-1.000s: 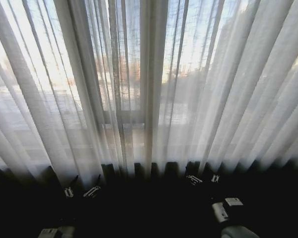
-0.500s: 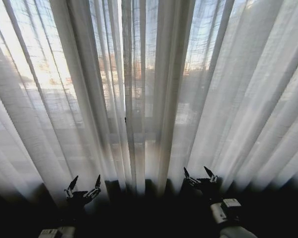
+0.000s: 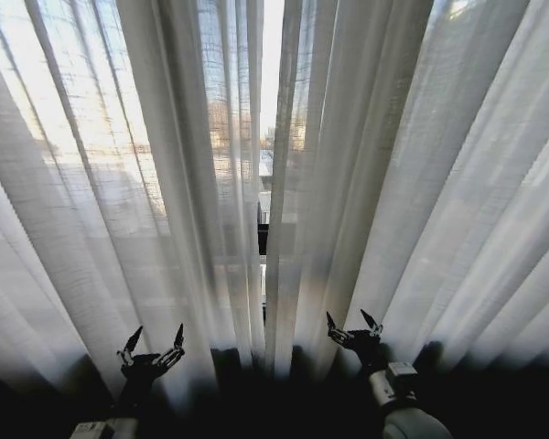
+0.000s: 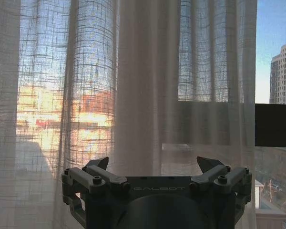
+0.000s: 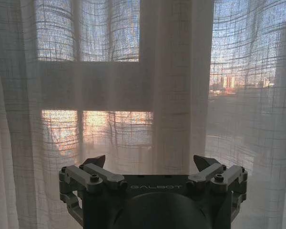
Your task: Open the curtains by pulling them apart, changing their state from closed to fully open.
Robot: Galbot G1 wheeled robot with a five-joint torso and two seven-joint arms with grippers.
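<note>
1. The left gripper (image 3: 153,340) is raised low at the left of the head view, fingers pointing up toward the fabric. Its two fingers are spread wide with nothing between them.
2. In the left wrist view the same left gripper (image 4: 152,167) faces a thick pleat of cloth straight ahead, its fingertips (image 4: 99,163) apart on either side of that fold; whether they touch the cloth I cannot tell.
3. The right gripper (image 3: 353,326) is held up at much the same height, just right of the centre, arm rising from the dark lower edge. Its fingers are spread too, gripping nothing.
4. From the right wrist view the right gripper (image 5: 150,161) points at a broad vertical fold, with window bars showing through the weave behind.
5. The curtains (image 3: 421,183) hang in long sheer white pleats across the whole window, from the top of the head view down to the dark strip below.
6. Between the two panels a narrow gap (image 3: 263,183) stands open at the middle, showing sky and buildings outside. The left gripper is well to the left of it, the right gripper nearer on the other side.
7. In the left wrist view the left panel's inner edge (image 4: 255,71) ends beside bare glass and a dark window bar (image 4: 271,125).
</note>
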